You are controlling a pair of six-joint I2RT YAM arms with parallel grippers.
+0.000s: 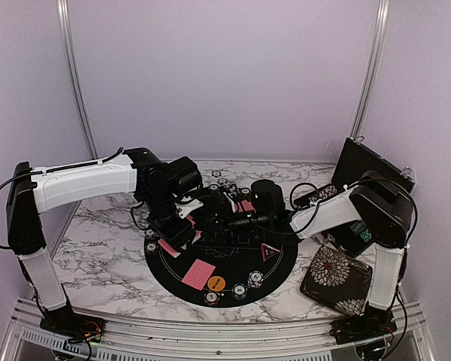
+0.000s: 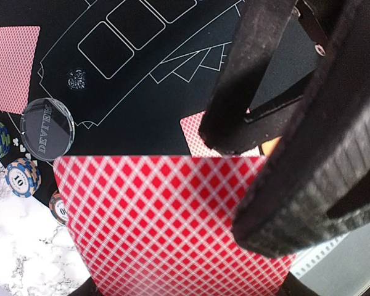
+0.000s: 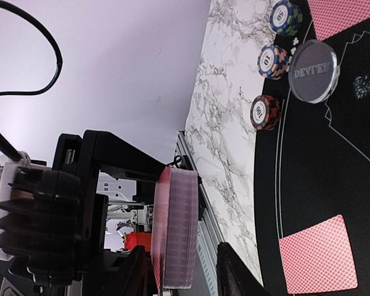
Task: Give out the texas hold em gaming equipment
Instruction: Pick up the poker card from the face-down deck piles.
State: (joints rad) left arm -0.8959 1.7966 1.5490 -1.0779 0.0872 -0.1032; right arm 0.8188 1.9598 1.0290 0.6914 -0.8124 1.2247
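Note:
A thick deck of red-backed playing cards (image 2: 166,228) fills the bottom of the left wrist view, and my left gripper (image 2: 185,287) is shut on it. Seen edge-on, the deck (image 3: 179,228) stands between the fingers of my right gripper (image 3: 185,271), which is open with a gap on the deck's mat side. Both grippers (image 1: 182,222) (image 1: 225,214) meet above the black round mat (image 1: 240,259). On the mat lie single cards (image 1: 199,272) (image 1: 167,247), an orange disc (image 1: 216,283), chip stacks (image 1: 240,289) (image 1: 257,279) and a red-edged triangle (image 1: 270,251). A clear dealer button (image 3: 313,71) sits beside chips (image 3: 264,112).
The floral pouch (image 1: 337,280) lies right of the mat by the right arm's base. A black case (image 1: 368,177) stands open behind it. More chips (image 1: 216,176) sit at the mat's far rim. The marble table (image 1: 105,248) ends at a metal rail in front.

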